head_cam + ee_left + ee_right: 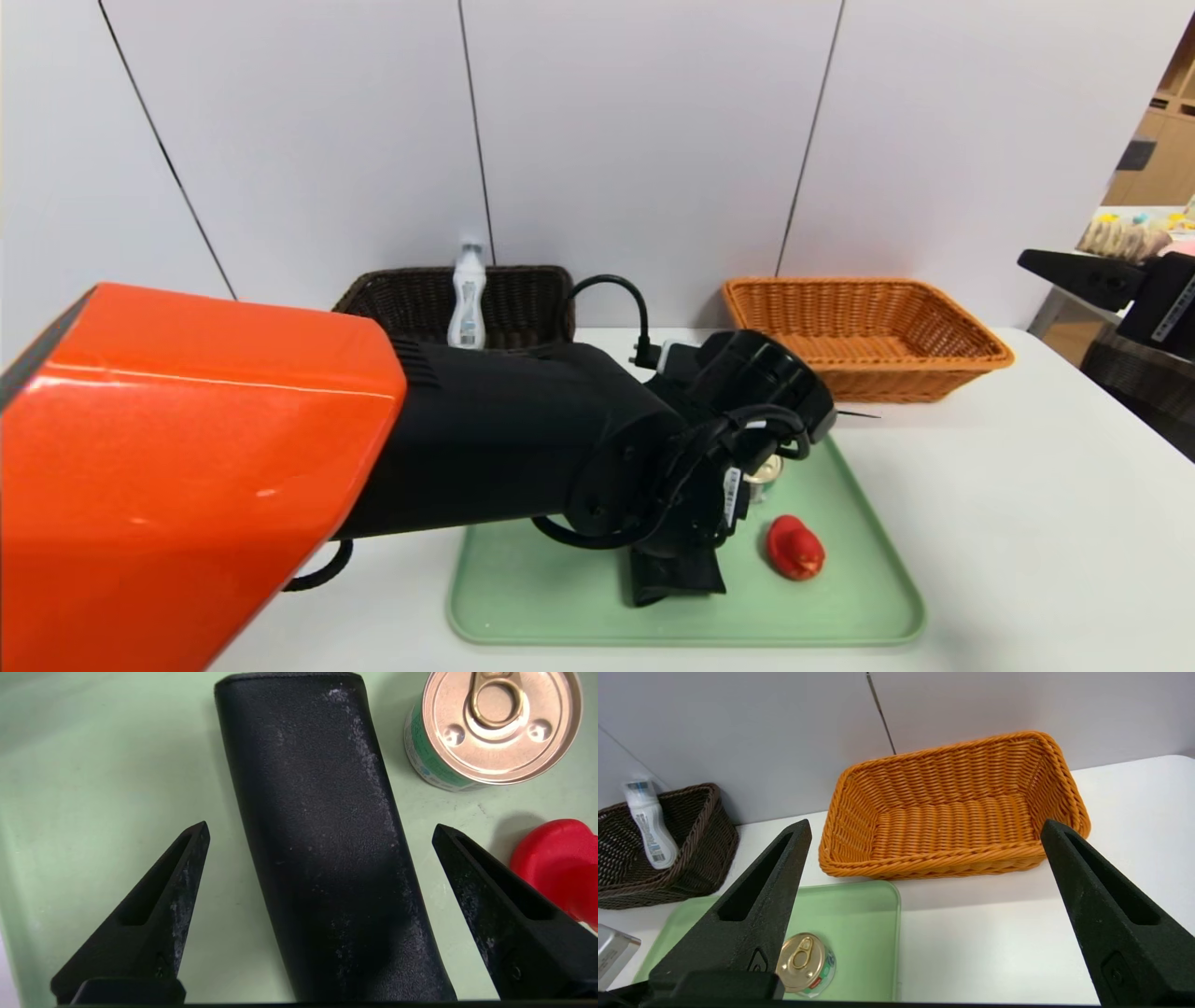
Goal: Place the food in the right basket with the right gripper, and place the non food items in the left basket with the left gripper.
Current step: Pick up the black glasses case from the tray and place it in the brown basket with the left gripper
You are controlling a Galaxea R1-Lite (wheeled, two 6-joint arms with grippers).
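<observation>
Straddling black case (327, 835) on green tray (803, 616), left claw (321, 830) wide, empty; white wall behind (644, 140).

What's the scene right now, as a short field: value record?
left gripper: open, over black case, not holding it
right gripper: open, off to the right, idle
tray: black case, can, red object
dark basket: white bottle
orange basket: empty
remaining: case, red object, can
</observation>
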